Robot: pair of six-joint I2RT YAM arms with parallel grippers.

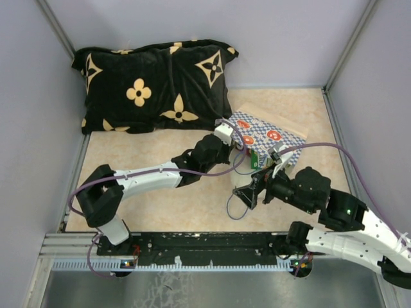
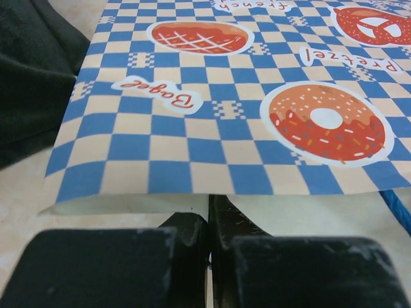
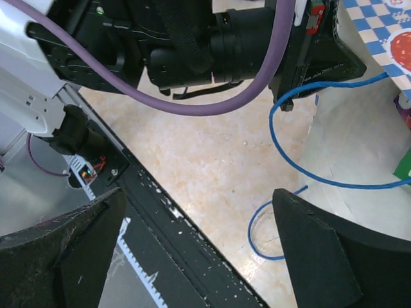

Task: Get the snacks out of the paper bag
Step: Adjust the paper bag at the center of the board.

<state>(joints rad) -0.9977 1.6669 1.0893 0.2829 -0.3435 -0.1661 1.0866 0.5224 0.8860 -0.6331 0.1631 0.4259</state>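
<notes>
If bag (image 1: pixel 273 133) slides: left hand (image 2: pixel 208 221), pressed together at its edge, may hold no paper.
Right hand (image 3: pixel 199 200): spread; cord (image 3: pixel 275 119) may snag.

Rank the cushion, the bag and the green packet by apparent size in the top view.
1. cushion: largest by far.
2. bag: clearly smaller.
3. green packet: smallest, though only a sliver shows at the bag's mouth, so its full size is unsure.

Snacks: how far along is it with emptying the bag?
Done: nothing yet; no snack lies on the table. In hand: left jaws seem shut on the bag edge; right jaws open by its mouth. Left: every snack, a green one showing inside.
</notes>
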